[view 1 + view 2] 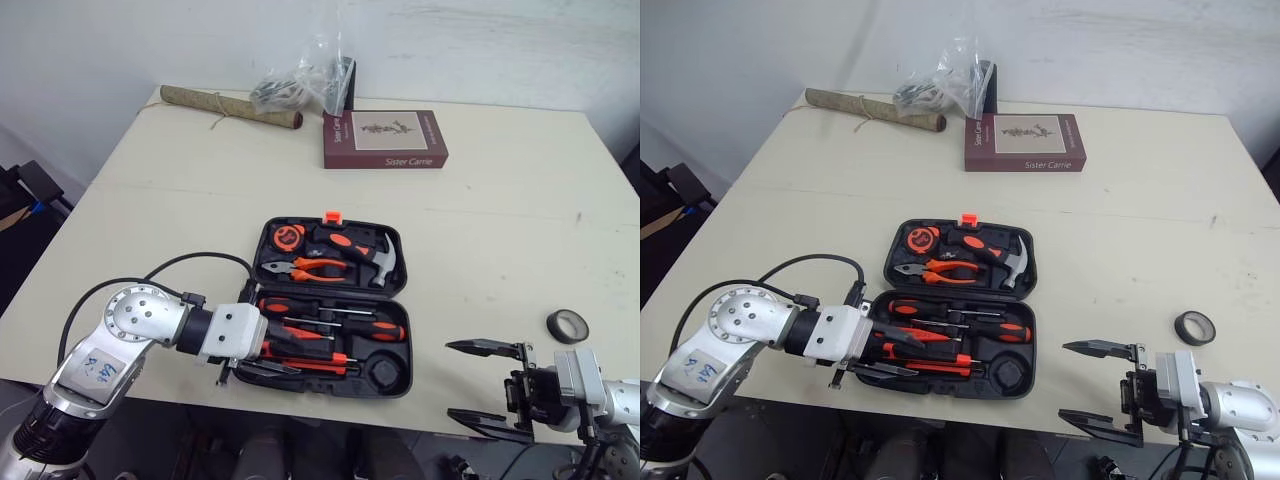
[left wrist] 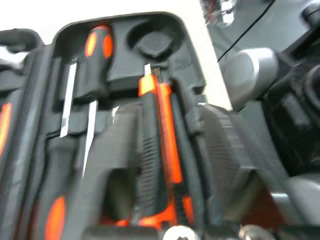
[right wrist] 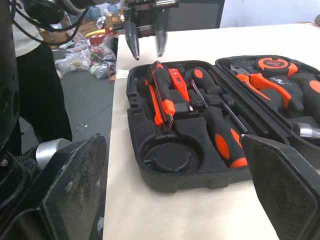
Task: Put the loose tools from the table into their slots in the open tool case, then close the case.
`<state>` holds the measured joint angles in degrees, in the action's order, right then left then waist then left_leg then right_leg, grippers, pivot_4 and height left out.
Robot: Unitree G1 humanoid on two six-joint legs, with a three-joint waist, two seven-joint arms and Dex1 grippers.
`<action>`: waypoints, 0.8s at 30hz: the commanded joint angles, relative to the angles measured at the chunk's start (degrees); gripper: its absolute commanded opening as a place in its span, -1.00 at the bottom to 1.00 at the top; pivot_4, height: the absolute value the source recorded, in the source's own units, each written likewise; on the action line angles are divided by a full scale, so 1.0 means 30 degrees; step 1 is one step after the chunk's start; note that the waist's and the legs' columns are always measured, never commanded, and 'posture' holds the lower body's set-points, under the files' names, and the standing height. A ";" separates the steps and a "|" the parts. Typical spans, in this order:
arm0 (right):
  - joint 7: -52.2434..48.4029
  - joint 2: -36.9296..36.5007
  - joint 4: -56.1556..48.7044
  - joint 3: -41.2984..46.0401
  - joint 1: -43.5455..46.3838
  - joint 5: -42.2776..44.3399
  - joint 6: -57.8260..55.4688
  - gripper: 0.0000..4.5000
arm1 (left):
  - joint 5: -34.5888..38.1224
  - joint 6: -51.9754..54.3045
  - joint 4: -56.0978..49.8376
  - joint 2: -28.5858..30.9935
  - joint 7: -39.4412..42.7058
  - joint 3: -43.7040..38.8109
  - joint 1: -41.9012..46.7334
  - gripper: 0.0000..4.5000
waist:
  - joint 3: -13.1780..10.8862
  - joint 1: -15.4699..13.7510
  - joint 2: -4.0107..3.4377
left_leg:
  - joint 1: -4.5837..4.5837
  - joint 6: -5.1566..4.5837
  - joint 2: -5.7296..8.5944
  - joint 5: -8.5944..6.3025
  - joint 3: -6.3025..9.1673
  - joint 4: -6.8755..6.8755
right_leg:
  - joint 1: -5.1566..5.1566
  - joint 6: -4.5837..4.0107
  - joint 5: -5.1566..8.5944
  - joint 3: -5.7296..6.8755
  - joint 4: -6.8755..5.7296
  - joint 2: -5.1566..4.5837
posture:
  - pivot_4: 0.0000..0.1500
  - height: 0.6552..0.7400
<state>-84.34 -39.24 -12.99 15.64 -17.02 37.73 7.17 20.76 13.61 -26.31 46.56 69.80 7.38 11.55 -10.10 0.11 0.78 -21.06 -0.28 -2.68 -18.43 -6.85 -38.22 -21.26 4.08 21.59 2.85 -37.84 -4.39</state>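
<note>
Our left pincer (image 3: 146, 50) hangs parted and empty over the tool case's (image 1: 397, 386) left end; our right pincer (image 1: 449, 379) gapes wide, empty.

Cream table (image 1: 500, 200) with a black tool case (image 1: 386, 371) and its orange latch (image 1: 333, 215). Within the case: a tape measure (image 1: 288, 238) in orange and black; pliers (image 1: 318, 267) with orange grips and a grey nose; a hammer (image 1: 355, 248) with a bright silver head and a black-and-orange handle; screwdrivers (image 3: 222, 132) with black handles banded in orange and silver shafts. Black tape roll (image 1: 567, 325). Maroon book (image 1: 385, 139) with a pale panel bearing a small drawing and pale lettering. Tan, speckled rolled mat (image 1: 230, 106); clear plastic bag (image 1: 300, 85) with dark contents. Left gripper (image 3: 146, 42) and right gripper (image 1: 450, 380) have black fingers and silver-white housings; the right's pads (image 3: 285, 185) are finely cross-hatched.
</note>
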 commanded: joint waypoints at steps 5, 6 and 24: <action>-0.0145 0.0146 0.0335 -0.0023 0.0122 0.0003 0.0380 1.00 | -0.2280 -0.2077 0.2034 -0.1558 -0.1177 0.1626 0.0212 -0.98 | 0.0002 -0.0012 -0.0001 | 0.0004 -0.0002 0.0005 -0.0001 -0.0002 0.0002 | 0.0004 0.0001 -0.0001 0.0001 0.0002 0.0003 | 1.00 1.00; -0.0149 0.0163 0.0364 -0.0028 0.0121 -0.0014 0.0399 1.00 | -0.2536 -0.2161 0.2322 -0.1718 -0.1399 0.1724 0.0228 -0.98 | 0.0002 -0.0011 -0.0001 | 0.0003 -0.0001 0.0004 -0.0001 -0.0003 0.0000 | 0.0003 0.0001 -0.0001 0.0002 -0.0001 0.0005 | 1.00 1.00; 0.0007 0.0566 0.0442 -0.0020 -0.0309 -0.0272 0.0706 1.00 | -0.4888 0.0653 0.4164 -0.2113 -0.2052 0.4779 0.0329 -0.98 | 0.0095 -0.0116 -0.0120 | 0.0298 -0.0066 0.0033 -0.0071 0.0013 0.0044 | 0.0352 0.0001 -0.0001 0.0013 0.0102 -0.0041 | 1.00 1.00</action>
<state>-84.23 -37.94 -11.17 15.54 -17.37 36.61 8.17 10.78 11.35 -16.95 40.17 64.59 16.98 14.24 -9.81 -0.23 0.42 -20.11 -0.51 -2.57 -18.66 -6.79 -38.09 -20.12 4.08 21.59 2.89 -37.48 -4.52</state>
